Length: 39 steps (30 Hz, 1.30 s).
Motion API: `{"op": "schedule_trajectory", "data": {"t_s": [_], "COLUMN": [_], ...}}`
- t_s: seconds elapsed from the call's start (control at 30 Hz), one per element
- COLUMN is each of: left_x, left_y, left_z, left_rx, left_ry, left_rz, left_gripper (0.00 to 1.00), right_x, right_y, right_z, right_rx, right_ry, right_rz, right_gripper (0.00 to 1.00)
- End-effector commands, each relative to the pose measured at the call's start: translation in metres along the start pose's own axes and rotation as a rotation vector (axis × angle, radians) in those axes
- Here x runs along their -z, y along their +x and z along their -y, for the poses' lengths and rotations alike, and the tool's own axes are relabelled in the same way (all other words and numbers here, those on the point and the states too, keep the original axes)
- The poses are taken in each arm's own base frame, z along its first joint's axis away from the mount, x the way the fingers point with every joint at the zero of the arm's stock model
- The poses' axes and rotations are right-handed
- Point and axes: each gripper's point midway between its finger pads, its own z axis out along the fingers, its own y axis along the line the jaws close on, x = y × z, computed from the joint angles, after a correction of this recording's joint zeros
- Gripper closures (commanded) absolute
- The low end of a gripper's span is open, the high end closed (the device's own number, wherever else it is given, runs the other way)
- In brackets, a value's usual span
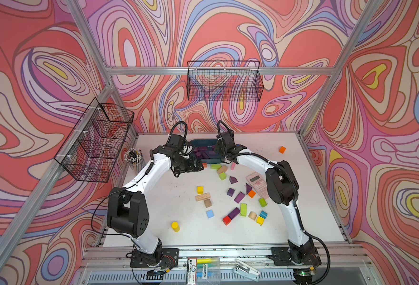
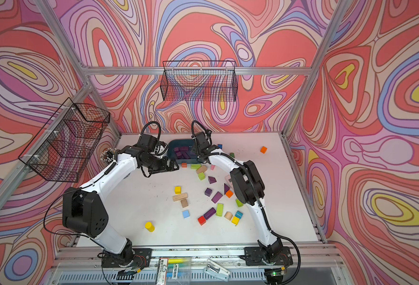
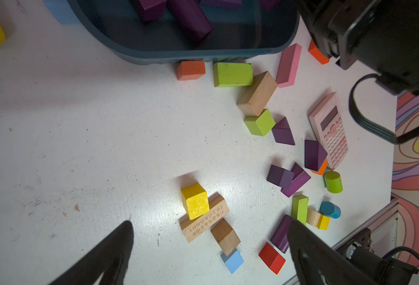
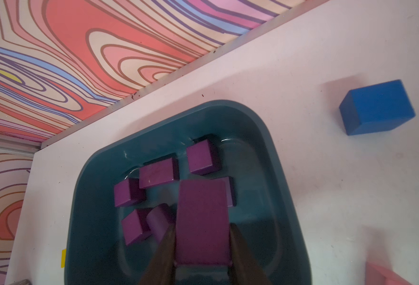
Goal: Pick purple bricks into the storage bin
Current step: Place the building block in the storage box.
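Table [image 1: 169, 197], near: loose purple bricks [image 1: 233, 213] among mixed blocks [image 1: 200, 189].
Left gripper [image 3: 210, 223]: jaws wide, holding nothing.
Pen cup [image 1: 134, 160]: pens and pencils.
Storage bin [image 4: 272, 138]: several purple bricks inside.
Right gripper [image 4: 202, 237]: clamped on purple bar [image 4: 203, 217] above bin.

I am reading Chinese characters engraved in two lines along the pale wooden bar [image 3: 204, 218]. In the left wrist view they are showing upside down, and I am making out title brackets around one line but no sure wording. The printed label [image 1: 191, 269] at the front edge is carrying characters too small to read. The key markings on the pink calculator [image 3: 330, 129] are staying illegible.
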Motion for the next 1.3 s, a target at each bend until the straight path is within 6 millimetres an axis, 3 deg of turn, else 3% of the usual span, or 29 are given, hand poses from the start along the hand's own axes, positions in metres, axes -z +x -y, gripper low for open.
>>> {"op": "schedule_trajectory", "data": {"t_s": [0.0, 0.77, 1.1, 1.27], "left_x": [0.000, 0.004, 0.004, 0.002], "left_y": [-0.004, -0.011, -0.012, -0.011], "left_z": [-0.002, -0.012, -0.013, -0.015], "left_rx": [0.026, 0.068, 0.071, 0.074], "left_ry": [0.003, 0.016, 0.017, 0.010], "left_rz": [-0.006, 0.015, 0.018, 0.016], "left_gripper": [0.00, 0.00, 0.00, 0.00], "right_x": [-0.009, -0.054, -0.047, -0.038], "right_y": [-0.002, 0.012, 0.002, -0.009], "right_z": [-0.010, -0.012, -0.020, -0.028], "right_rx": [-0.028, -0.049, -0.054, -0.059], "right_ry": [-0.028, -0.016, -0.037, -0.058], "right_rz": [0.017, 0.014, 0.033, 0.055], "right_gripper": [0.73, 0.69, 0.51, 0.48]}}
